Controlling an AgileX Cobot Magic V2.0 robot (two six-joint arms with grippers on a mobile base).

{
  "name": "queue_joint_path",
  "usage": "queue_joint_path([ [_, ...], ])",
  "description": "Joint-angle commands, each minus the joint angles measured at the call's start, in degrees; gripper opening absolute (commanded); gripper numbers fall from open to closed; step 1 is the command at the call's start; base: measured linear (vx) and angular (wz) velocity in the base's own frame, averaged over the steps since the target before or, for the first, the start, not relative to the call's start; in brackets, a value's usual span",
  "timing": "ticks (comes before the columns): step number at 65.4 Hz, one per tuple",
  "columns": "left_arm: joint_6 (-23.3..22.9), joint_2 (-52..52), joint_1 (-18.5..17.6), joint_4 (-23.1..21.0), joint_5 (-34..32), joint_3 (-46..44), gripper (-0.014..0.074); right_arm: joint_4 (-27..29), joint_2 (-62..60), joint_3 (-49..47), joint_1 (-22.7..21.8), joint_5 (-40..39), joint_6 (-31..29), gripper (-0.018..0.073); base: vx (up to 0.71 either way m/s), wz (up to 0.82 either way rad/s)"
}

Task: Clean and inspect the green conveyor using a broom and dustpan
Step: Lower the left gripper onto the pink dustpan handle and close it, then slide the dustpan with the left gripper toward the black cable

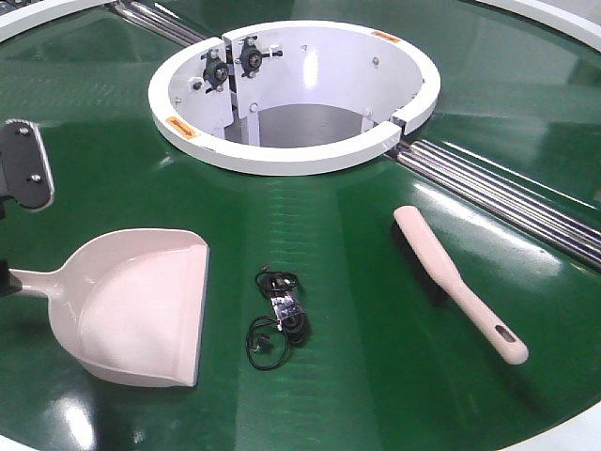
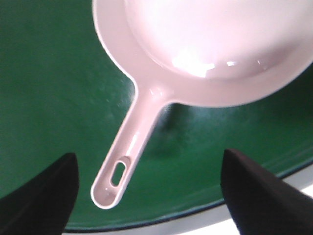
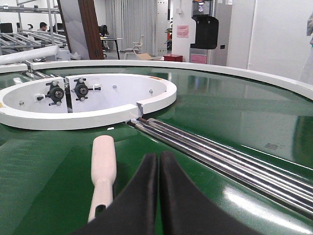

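The green conveyor [image 1: 376, 376] fills the front view. On it at the left lies the dustpan [image 1: 141, 310], its handle running off the left edge. The broom [image 1: 460, 282] lies flat at the right, slotted handle end toward me. In the left wrist view my left gripper [image 2: 150, 161] stands wide open, with the dustpan handle [image 2: 124, 161] between its fingers [image 2: 44, 200] and touching neither. My right gripper [image 3: 159, 156] is shut on nothing, just right of the broom [image 3: 102, 166].
A small tangle of black wire with a circuit board [image 1: 280, 319] lies between dustpan and broom. The white central opening [image 1: 291, 94] is behind them. Steel roller strips [image 1: 507, 197] run off its right side. A black arm part [image 1: 23, 164] sits at the left edge.
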Motion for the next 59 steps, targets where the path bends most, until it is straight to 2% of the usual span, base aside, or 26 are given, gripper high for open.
queue_joint_path([
  [1, 0.1, 1.0, -0.4, 2.3, 0.6, -3.4, 0.0556, -0.5, -0.7, 0.2, -0.4, -4.4, 0.0, -0.0009, 0.00, 0.00],
  [6, 1.8, 3.1, -0.4, 2.3, 1.0, -5.1, 0.0556, -0.5, -0.7, 0.2, -0.4, -4.4, 0.0, -0.0009, 0.00, 0.00],
  [17, 9.6, 8.5, -0.4, 1.0, 0.9, -8.0, 0.0556, -0.5, -0.7, 0.2, -0.4, -4.4, 0.0, -0.0009, 0.00, 0.00],
  [33, 12.9, 15.2, 0.7, 1.6, 1.5, -8.9, 0.0556, -0.5, -0.7, 0.2, -0.4, -4.4, 0.0, -0.0009, 0.00, 0.00],
  [45, 14.3, 15.8, 3.5, 1.6, 0.1, -8.9, 0.0556, -0.5, -0.7, 0.2, -0.4, -4.4, 0.0, -0.0009, 0.00, 0.00],
  [59, 19.5, 16.5, 4.9, -0.4, -2.3, -8.7, 0.0556, -0.5, -0.7, 0.2, -0.4, -4.4, 0.0, -0.0009, 0.00, 0.00],
])
